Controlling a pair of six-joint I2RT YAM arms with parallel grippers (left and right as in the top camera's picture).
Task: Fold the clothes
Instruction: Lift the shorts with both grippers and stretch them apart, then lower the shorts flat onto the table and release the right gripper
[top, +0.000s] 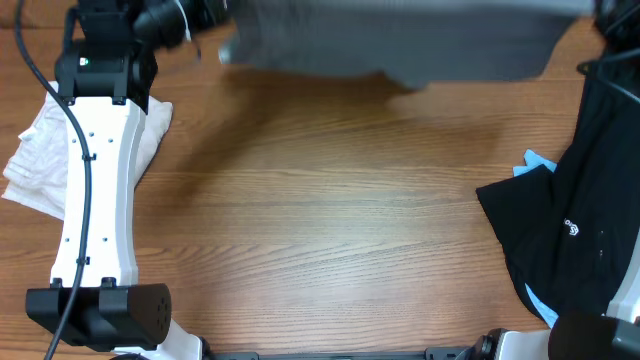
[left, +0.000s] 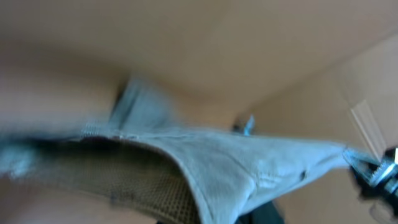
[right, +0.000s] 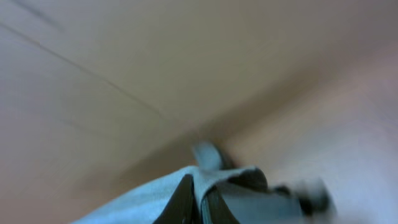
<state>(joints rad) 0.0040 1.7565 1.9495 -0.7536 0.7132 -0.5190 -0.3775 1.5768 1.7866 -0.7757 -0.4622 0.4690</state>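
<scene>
Currently the grey garment (top: 400, 45) is stretched across the far side of the table (top: 330, 230), apparently lifted off the wood, w/ one end in each arm. The left gripper (top: 200, 30) is clamped tight on its left end. The right gripper (right: 200, 202) is pinched closed on the right corner, cloth bunched between its fingers. To lay it down well, imo: keep both ends level & taut, let the hanging edge touch first, then draw it flat — landing between the off-white garment (top: 35, 160) at left and the black garment (top: 580, 200) at right.

Grey garment (top: 400, 45) hangs stretched over wooden table (top: 330, 220).
</scene>
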